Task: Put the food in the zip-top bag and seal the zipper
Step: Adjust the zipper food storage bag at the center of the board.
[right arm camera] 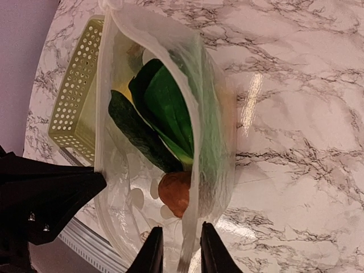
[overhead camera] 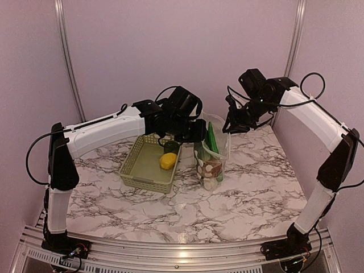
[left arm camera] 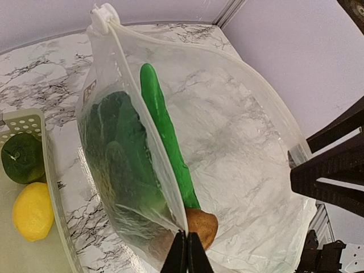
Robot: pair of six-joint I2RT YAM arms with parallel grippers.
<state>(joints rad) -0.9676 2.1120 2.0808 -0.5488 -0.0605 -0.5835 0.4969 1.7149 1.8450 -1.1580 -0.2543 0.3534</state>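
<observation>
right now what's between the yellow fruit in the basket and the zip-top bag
Only the basket's wall and a narrow strip of marble table, clearest in the left wrist view.

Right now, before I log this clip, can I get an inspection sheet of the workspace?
Surface: marble-pattern table.
Job's things: bag upright, mouth unsealed, holding green vegetables and a brown piece; lemon and dark green piece are in the basket.
Clutter: nothing seen.
Grippers: left gripper shut on the bag's edge; right gripper open, with the bag's edge between its fingers.
Cables: black cables along both arms, off the table.
Surroundings: plain walls, metal posts.
</observation>
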